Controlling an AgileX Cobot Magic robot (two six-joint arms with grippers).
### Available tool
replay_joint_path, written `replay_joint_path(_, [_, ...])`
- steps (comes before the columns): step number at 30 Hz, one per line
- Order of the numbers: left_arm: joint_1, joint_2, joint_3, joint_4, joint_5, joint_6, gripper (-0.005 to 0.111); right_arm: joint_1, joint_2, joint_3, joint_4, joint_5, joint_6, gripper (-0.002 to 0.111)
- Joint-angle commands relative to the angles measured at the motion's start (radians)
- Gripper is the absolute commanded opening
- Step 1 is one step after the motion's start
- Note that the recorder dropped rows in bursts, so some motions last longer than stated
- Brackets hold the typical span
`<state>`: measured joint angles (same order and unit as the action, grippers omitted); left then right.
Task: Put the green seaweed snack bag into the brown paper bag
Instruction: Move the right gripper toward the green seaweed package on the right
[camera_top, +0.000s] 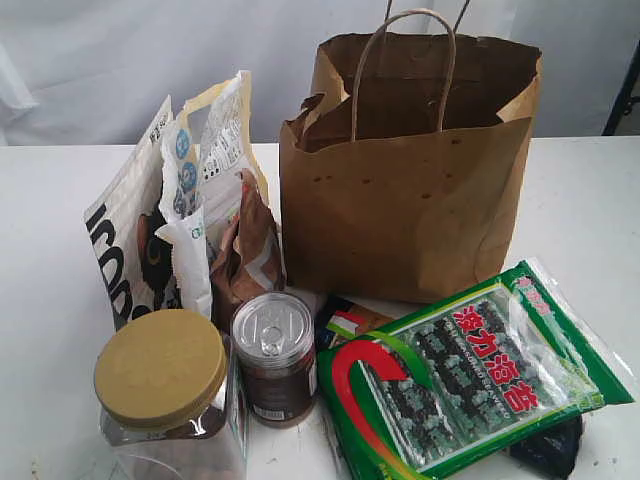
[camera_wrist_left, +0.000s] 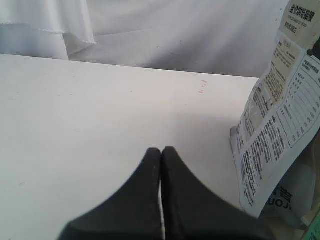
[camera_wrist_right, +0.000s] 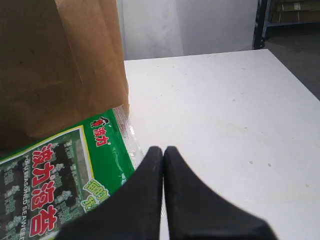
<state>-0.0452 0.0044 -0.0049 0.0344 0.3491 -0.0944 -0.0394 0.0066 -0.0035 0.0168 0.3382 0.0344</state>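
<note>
Presently the green seaweed snack bag (camera_top: 470, 375) lies flat and face up on the white table (camera_top: 40, 300), outside the brown paper bag (camera_top: 400, 190) and just in front of its front wall. One lower corner rests on a dark item (camera_top: 550, 450) that I cannot identify. The paper bag stands upright with its mouth open and its loop handles raised, and the rim is folded inward on one side. To the side of it stand a can (camera_top: 275, 355), a yellow-lidded jar (camera_top: 160, 370) and some upright white packets (camera_top: 185, 200), all clear of the seaweed bag. My right gripper (camera_wrist_right: 163, 150) sits well above the table just beside the packet's clear sealed edge, its fingers pressed together with nothing between them. My left gripper (camera_wrist_left: 161, 150) is likewise closed and empty, over bare table beside a white printed packet and well apart from the seaweed bag. I judge that no part of the task is done and the step in hand is the approach to a grasp. The right gripper is better placed for it. The next move calls for parting its fingers, taking the packet by an edge, and lifting it clear. The packet is broad, so it should enter the mouth edge first, avoiding the handles. The paper bag looks light and may shift if knocked.
</note>
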Motion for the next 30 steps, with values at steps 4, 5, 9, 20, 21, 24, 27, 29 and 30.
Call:
replay_joint_path(4, [-0.005, -0.004, 0.005, 0.002, -0.009, -0.001, 0.0, -0.003, -0.007, 0.003, 0.008, -0.148, 0.004, 0.0])
replay_joint_path(5, [-0.005, -0.004, 0.005, 0.002, -0.009, -0.001, 0.0, -0.003, -0.007, 0.003, 0.02, -0.232, 0.004, 0.0])
replay_joint_path(9, [-0.005, -0.004, 0.005, 0.002, -0.009, -0.001, 0.0, -0.003, -0.007, 0.003, 0.02, -0.325, 0.004, 0.0])
replay_joint_path(20, [-0.005, -0.004, 0.005, 0.002, -0.009, -0.001, 0.0, -0.003, -0.007, 0.003, 0.02, -0.501, 0.004, 0.0])
replay_joint_path(21, [-0.005, -0.004, 0.005, 0.002, -0.009, -0.001, 0.0, -0.003, -0.007, 0.003, 0.02, -0.521, 0.004, 0.0])
replay_joint_path(24, [-0.005, -0.004, 0.005, 0.002, -0.009, -0.001, 0.0, -0.003, -0.007, -0.011, 0.02, -0.484, 0.012, 0.0])
replay_joint_path(27, [-0.005, -0.004, 0.005, 0.002, -0.009, -0.001, 0.0, -0.003, -0.007, -0.07, 0.024, -0.382, 0.014, 0.0])
replay_joint_path(29, [-0.005, -0.004, 0.005, 0.002, -0.009, -0.001, 0.0, -0.003, -0.007, -0.117, 0.024, -0.309, 0.014, 0.0])
replay_joint_path(30, [-0.005, -0.004, 0.005, 0.002, -0.009, -0.001, 0.0, -0.003, -0.007, -0.145, 0.024, -0.274, 0.016, 0.0])
